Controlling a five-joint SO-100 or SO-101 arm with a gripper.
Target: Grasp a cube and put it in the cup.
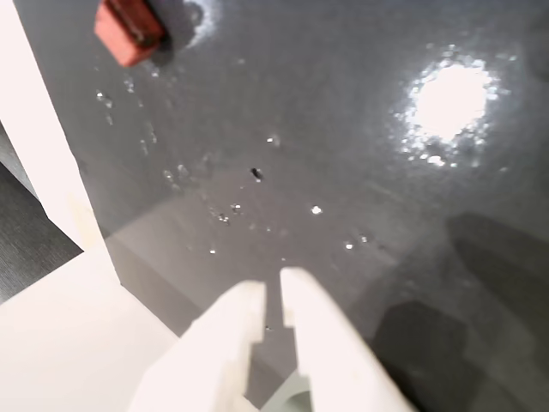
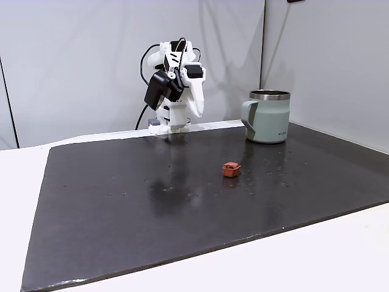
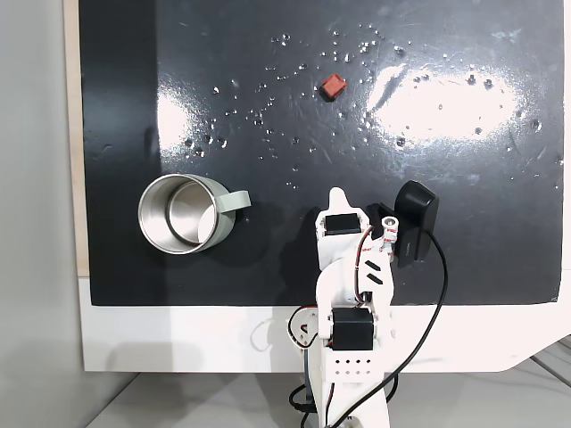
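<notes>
The small terracotta cube lies on the black mat at the top left of the wrist view, far ahead of my gripper. Its two white fingers are shut with only a thin slit between them, holding nothing. In a fixed view the cube sits mid-mat, and the sage-green cup stands upright at the back right with its handle to the left. My arm is folded at the mat's rear, gripper pointing down. From above, the cube is well beyond the gripper, and the empty cup stands to its left.
The black mat is glossy, with small droplets and bright glare patches. White tabletop borders the mat on the left of the wrist view. A black camera module hangs beside the arm.
</notes>
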